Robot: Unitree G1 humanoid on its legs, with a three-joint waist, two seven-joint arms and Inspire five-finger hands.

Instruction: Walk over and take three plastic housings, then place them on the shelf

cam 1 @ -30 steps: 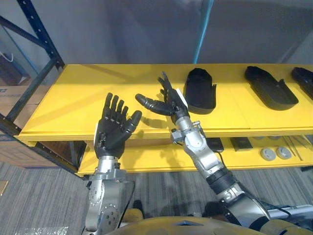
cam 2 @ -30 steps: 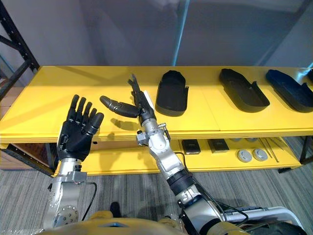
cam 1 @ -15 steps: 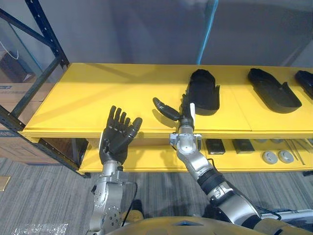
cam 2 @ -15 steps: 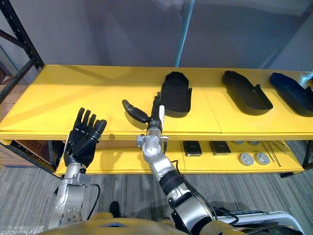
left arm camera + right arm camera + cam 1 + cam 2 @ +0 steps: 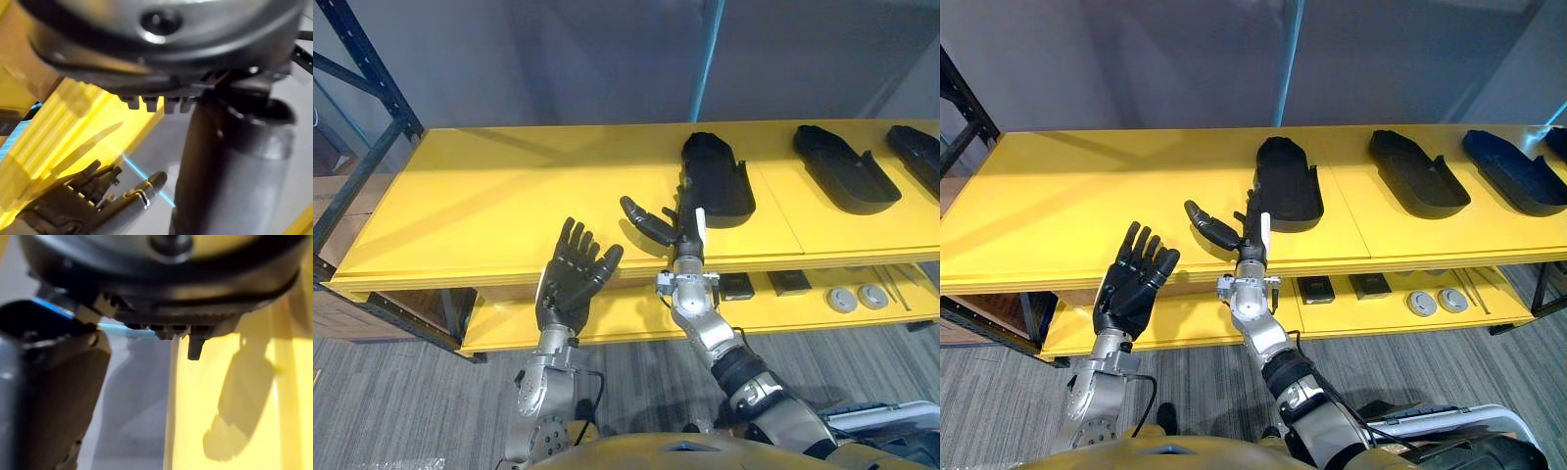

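Yellow shelf, black housings — right hand splayed, empty, left hand likewise

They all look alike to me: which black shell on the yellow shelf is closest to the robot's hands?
The leftmost housing, just beyond the open right hand; the other housings lie farther right.

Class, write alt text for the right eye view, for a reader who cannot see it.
The open right robot hand reaches over a yellow shelf, fingertips at the near-left corner of a black plastic housing. A second housing and a third housing lie farther right. The left robot hand is raised open before the shelf.
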